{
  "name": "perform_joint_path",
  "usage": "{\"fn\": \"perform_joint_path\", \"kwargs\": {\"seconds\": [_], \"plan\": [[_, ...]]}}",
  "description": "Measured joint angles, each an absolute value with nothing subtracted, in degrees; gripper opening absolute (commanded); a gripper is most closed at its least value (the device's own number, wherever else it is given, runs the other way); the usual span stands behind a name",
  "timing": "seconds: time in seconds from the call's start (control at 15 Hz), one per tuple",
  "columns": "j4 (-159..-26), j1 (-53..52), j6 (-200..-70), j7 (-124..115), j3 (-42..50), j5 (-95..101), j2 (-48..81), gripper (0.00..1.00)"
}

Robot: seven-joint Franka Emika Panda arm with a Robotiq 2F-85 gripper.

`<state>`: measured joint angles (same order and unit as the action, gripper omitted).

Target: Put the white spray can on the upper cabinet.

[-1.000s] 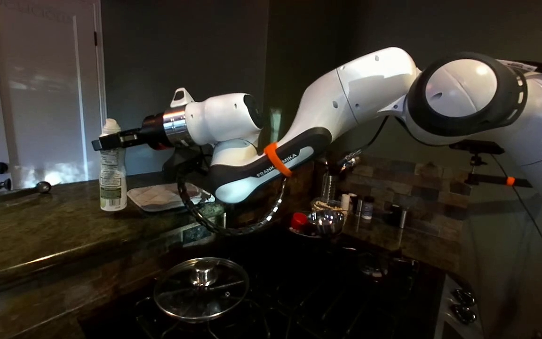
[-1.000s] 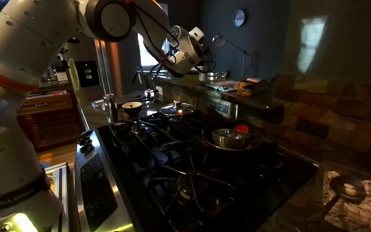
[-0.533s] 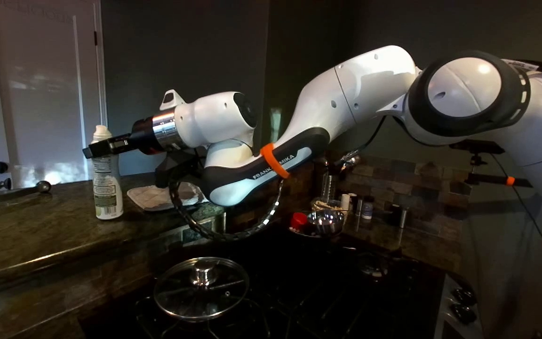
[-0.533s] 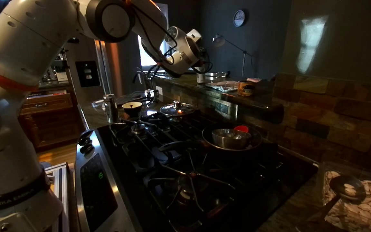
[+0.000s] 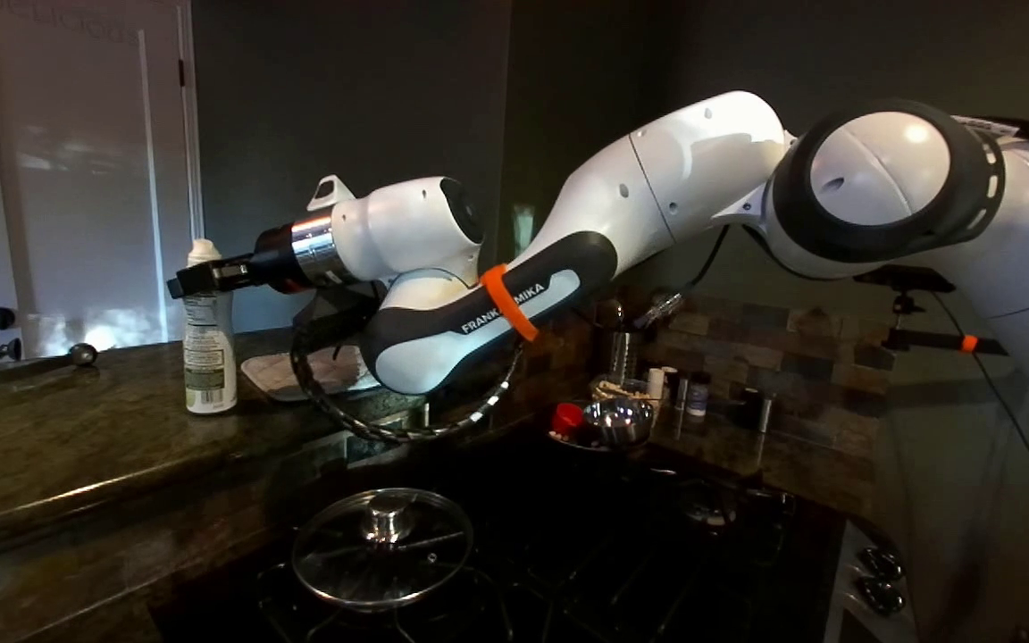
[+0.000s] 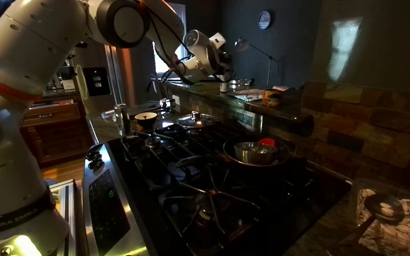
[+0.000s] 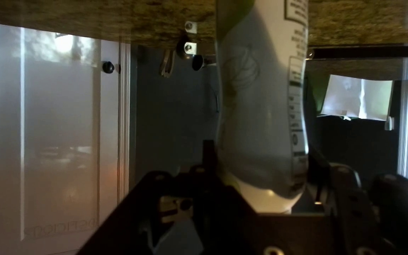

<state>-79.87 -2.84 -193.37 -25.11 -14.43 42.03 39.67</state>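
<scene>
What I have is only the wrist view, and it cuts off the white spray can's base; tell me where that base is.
Observer: In an exterior view, the base of the white spray can is at or just above the top of the upper cabinet; contact is unclear.
Operator: Name what lies beside it.
Observer: A pale quilted pad, on that same top.
Operator: Check lower down.
Observer: A round glass lid shows there, in both exterior views.

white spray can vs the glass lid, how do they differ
The white spray can is tall and slim; the glass lid is round and broad. The can is opaque, the lid transparent. The gripper holds the can, while the lid sits ungripped on the stove. Both have a narrower part on top.
</scene>
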Motion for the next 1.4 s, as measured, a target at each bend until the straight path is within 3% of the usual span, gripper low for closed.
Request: {"fn": "perform_joint_path", "kwargs": {"seconds": [0.8,0.87,0.93,1.13,1.4], "plan": [[-80.9,-7.5,-193.1,-5.3,-11.9,19.2,39.5,0.33],[-81.0,-8.1,-192.8,-4.3,-11.1,18.3,39.4,0.83],[-81.1,-9.0,-192.5,-4.0,-10.0,18.2,39.4,0.84],[-81.0,-11.3,-191.6,-4.1,-6.7,18.2,38.8,1.0],[-81.0,-13.6,-190.9,-4.1,-3.6,18.2,38.3,1.0]]}}
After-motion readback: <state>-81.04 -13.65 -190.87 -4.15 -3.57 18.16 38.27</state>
